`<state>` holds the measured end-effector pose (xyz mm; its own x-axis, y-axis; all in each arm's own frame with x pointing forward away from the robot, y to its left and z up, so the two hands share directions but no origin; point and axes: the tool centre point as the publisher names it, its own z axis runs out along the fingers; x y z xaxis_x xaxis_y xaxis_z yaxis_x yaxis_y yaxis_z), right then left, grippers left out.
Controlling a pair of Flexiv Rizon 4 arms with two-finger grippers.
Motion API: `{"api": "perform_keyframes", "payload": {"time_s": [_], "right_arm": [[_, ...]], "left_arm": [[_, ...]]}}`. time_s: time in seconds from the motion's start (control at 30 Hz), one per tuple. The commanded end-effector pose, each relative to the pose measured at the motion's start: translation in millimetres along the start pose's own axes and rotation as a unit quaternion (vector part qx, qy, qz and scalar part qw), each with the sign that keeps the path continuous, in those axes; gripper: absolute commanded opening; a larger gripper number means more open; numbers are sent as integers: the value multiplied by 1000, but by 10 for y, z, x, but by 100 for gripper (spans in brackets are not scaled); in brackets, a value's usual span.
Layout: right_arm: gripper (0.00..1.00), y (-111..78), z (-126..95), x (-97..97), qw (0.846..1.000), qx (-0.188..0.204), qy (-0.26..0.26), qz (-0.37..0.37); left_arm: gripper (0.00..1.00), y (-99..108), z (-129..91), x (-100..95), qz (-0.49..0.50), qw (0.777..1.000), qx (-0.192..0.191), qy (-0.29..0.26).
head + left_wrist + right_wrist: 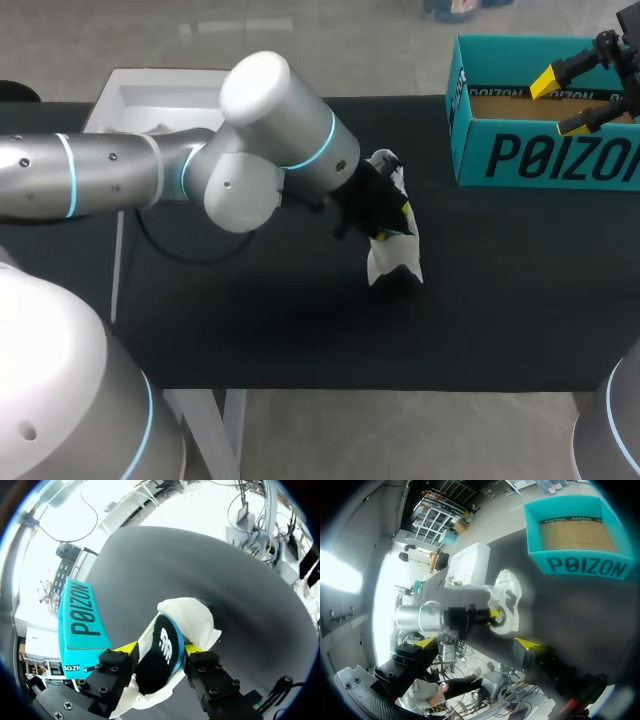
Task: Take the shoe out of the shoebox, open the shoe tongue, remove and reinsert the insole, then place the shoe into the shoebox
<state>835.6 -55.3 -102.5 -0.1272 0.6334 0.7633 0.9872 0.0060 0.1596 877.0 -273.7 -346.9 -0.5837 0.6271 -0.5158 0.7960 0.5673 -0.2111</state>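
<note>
Cannot make out the left claw (pixel 390 215) behind arm (pixel 290 130) and shoe (pixel 393 262) in the head view, nor the cropped right end of the shoebox (pixel 545 158).

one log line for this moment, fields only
left gripper: shut on shoe, outside box | right gripper: open, holding nothing | shoebox: empty

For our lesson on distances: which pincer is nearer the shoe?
Left. The left pincer clamps the shoe from both sides; the right pincer hangs open by the box, far off.
</note>
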Motion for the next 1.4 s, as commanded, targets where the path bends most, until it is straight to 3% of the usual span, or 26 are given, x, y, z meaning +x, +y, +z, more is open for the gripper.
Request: {"api": "perform_keyframes", "payload": {"time_s": [0.03, 0.23, 0.37, 0.8, 0.97, 1.0, 1.03, 1.07, 1.17, 1.27, 1.37, 1.4], "right_arm": [[100, 16, 3, -5, 1000, 2, -1, 0], [100, 16, 3, -5, 1000, 2, -1, 0], [100, 16, 3, -5, 1000, 2, -1, 0], [100, 16, 3, -5, 1000, 2, -1, 0], [100, 16, 3, -5, 1000, 2, -1, 0], [100, 16, 3, -5, 1000, 2, -1, 0], [100, 16, 3, -5, 1000, 2, -1, 0], [100, 16, 3, -5, 1000, 2, -1, 0], [100, 16, 3, -5, 1000, 2, -1, 0], [100, 16, 3, -5, 1000, 2, -1, 0], [100, 16, 3, -5, 1000, 2, -1, 0], [100, 16, 3, -5, 1000, 2, -1, 0]], "left_arm": [[55, -3, -152, 61, 0, 1000, -2, 0], [29, 1, -237, 93, 1, 1000, -6, -5], [0, 30, -183, 101, -2, 1000, -2, 1], [0, -19, 58, 145, 5, 999, 16, 32], [0, -16, -88, 104, 19, 999, 22, 34], [2, -11, -131, 85, 23, 999, 25, 38], [17, -10, -169, 65, 29, 998, 28, 46], [24, -7, -205, 43, 33, 997, 36, 57], [38, 9, -272, -31, 52, 994, 49, 88], [32, 12, -278, -89, 78, 987, 60, 130], [2, 47, -240, -125, 98, 978, 64, 171], [0, 69, -214, -134, 102, 975, 75, 182]]}}
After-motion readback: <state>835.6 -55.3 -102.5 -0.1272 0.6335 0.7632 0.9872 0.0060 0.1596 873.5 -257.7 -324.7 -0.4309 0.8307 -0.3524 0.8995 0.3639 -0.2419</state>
